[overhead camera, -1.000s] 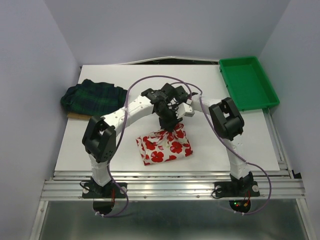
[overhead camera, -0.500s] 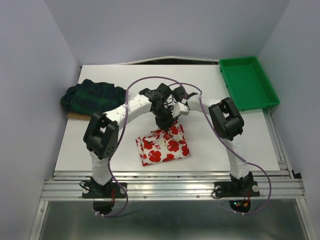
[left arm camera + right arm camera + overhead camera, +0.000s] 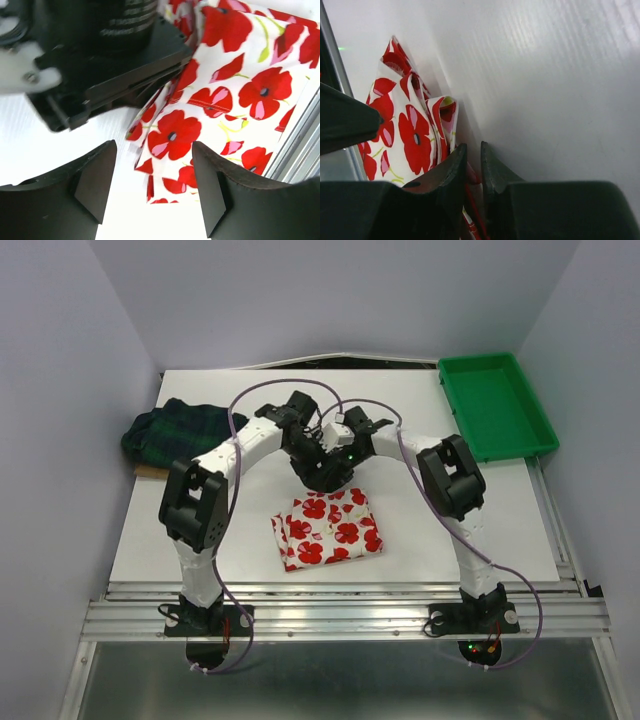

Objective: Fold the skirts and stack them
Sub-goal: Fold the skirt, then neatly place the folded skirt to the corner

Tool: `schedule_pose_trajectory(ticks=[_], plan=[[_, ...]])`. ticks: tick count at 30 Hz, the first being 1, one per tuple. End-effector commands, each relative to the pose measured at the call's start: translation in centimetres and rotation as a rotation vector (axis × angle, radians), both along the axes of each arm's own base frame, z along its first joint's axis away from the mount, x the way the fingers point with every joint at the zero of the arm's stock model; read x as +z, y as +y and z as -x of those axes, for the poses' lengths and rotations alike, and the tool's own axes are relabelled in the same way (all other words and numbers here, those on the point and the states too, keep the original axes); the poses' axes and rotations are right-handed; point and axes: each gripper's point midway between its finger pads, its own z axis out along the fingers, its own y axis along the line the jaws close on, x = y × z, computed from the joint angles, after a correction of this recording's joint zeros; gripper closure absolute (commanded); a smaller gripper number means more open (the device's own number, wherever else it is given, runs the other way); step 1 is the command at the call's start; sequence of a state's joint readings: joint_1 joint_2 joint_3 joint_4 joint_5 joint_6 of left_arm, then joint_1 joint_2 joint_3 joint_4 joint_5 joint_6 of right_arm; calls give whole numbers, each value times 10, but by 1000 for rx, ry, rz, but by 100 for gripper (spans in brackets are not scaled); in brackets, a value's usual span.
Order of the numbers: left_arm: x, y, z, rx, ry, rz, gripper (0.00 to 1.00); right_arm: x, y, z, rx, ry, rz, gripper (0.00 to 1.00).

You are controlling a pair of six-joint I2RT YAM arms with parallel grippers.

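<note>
The white skirt with red flowers [image 3: 330,531] lies folded in a flat rectangle near the table's front middle. Both grippers hang close together just over its far edge. My left gripper [image 3: 317,479] [image 3: 154,186] is open; the floral skirt [image 3: 220,95] shows below the wide gap and nothing sits between the fingers. My right gripper [image 3: 339,471] [image 3: 472,146] has its jaws almost together, with a red hem of the floral skirt [image 3: 412,130] in the narrow slit. The dark plaid skirt [image 3: 182,433] lies bunched at the table's back left, away from both arms.
A green plastic tray [image 3: 497,406] stands at the back right corner. The table's metal front rail [image 3: 340,605] runs past the arm bases. In the left wrist view the right arm's black wrist housing [image 3: 107,55] fills the upper left.
The left gripper has opened and let go of the floral skirt. The left gripper has drawn back toward the far side. The skirt's lifted far edge has dropped flat. The right jaws have parted slightly.
</note>
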State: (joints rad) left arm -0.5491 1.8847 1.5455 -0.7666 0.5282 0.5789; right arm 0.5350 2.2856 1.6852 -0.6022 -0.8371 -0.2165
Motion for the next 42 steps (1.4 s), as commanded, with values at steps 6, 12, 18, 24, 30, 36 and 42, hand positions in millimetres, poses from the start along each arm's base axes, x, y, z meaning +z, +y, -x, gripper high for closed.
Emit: schedule_pose_trajectory(ticks=[6, 12, 18, 24, 30, 36, 42], plan=[[50, 2, 11, 179, -88, 165, 37, 54, -1, -86, -209, -218, 55, 68], [60, 14, 20, 348, 8, 353, 40, 130, -29, -94, -317, -280, -1, 58], [34, 20, 27, 543, 142, 391, 35, 122, -39, -4, -225, -10, -65, 45], [-10, 29, 26, 668, 253, 320, 36, 78, -36, 77, -114, 187, -41, 43], [-51, 44, 16, 745, 301, 205, 35, 12, -56, 91, -160, 244, 106, 46], [-79, 39, -3, 706, 343, 130, 42, -26, -65, 88, -251, 279, 206, 49], [-80, 28, -66, 678, 223, 125, 47, -46, -92, 50, -439, 253, 279, 50]])
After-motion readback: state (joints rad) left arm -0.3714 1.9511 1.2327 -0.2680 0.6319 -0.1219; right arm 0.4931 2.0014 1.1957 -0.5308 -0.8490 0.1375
